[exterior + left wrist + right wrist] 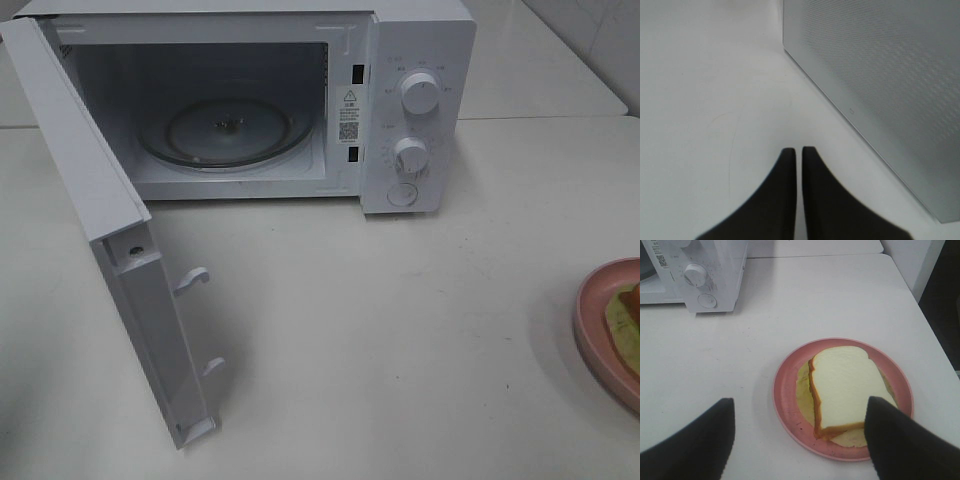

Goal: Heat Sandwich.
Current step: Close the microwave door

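Observation:
The sandwich, white bread with a tan crust, lies on a round pink plate. In the exterior high view the plate and a sliver of the sandwich show only at the right edge. My right gripper hangs open above the plate, one finger over its rim and the other over bare table, holding nothing. My left gripper is shut with nothing between its fingers, low over the table beside a white dotted microwave panel. Neither gripper appears in the exterior high view.
The white microwave stands at the back of the table, its door swung wide open to the left. A glass turntable lies in the cavity. Two knobs and a button are on its right front panel.

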Robot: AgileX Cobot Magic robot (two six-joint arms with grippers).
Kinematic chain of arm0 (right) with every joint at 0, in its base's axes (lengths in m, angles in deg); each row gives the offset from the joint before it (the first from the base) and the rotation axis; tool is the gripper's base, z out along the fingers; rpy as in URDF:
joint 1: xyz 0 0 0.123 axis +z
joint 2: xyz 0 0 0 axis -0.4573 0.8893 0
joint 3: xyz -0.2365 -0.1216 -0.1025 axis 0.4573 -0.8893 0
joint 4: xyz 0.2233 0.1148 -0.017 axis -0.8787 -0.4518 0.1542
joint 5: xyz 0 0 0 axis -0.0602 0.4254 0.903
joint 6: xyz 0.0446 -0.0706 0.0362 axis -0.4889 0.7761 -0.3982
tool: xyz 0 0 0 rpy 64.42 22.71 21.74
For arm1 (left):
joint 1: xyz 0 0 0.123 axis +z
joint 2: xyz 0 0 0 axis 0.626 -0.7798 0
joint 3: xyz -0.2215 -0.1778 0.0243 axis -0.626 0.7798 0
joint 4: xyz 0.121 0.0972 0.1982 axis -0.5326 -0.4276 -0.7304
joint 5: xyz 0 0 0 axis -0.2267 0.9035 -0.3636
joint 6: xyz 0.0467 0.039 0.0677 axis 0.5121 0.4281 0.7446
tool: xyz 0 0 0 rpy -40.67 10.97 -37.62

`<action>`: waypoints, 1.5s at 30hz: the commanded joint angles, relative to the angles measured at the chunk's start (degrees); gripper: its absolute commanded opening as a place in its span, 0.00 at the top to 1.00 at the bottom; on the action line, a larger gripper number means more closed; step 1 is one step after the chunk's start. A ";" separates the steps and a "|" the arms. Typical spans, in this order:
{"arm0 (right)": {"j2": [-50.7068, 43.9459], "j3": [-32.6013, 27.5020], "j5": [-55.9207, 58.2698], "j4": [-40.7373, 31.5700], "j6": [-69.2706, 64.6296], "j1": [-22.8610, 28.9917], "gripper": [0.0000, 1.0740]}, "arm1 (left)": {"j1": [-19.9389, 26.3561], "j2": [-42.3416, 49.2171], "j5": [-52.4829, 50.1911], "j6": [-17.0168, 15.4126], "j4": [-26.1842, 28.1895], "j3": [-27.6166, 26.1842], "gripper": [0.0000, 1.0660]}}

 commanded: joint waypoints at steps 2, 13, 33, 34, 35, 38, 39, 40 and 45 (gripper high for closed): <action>-1.66 -0.11 -0.86 -0.17 0.29 -0.40 0.34 | 0.11 -4.93 -14.67 2.64 -0.17 3.84 1.00; -1.66 -0.11 -0.86 -0.17 0.29 -0.40 0.34 | 0.11 -18.45 -46.93 4.41 -0.23 10.60 1.00; -1.66 -0.11 -0.86 -0.17 0.34 -0.40 0.34 | 0.11 -45.49 -76.66 -4.76 -12.95 8.59 1.00; -1.66 -0.11 -0.86 -0.17 0.34 -0.40 0.34 | -0.06 -46.75 -77.46 -7.05 -15.87 7.73 1.00; -1.66 -0.11 -0.86 -0.17 0.34 -0.40 0.34 | -0.06 -46.75 -77.46 -7.05 -15.87 7.73 1.00; -1.66 -0.11 -0.86 -0.17 0.34 -0.40 0.34 | -2.75 -49.85 -79.76 -8.25 -17.53 6.42 1.00; -1.66 -0.11 -0.86 -0.17 0.34 -0.40 0.34 | -3.50 -50.71 -79.76 -8.14 -17.53 6.02 1.00; -1.66 -0.11 -0.86 -0.17 0.34 -0.40 0.34 | -3.50 -50.71 -79.76 -8.14 -17.53 6.02 1.00; -1.66 -0.11 -0.86 -0.17 0.34 -0.40 0.34 | -7.22 -54.60 -82.22 -7.05 -17.19 4.81 1.00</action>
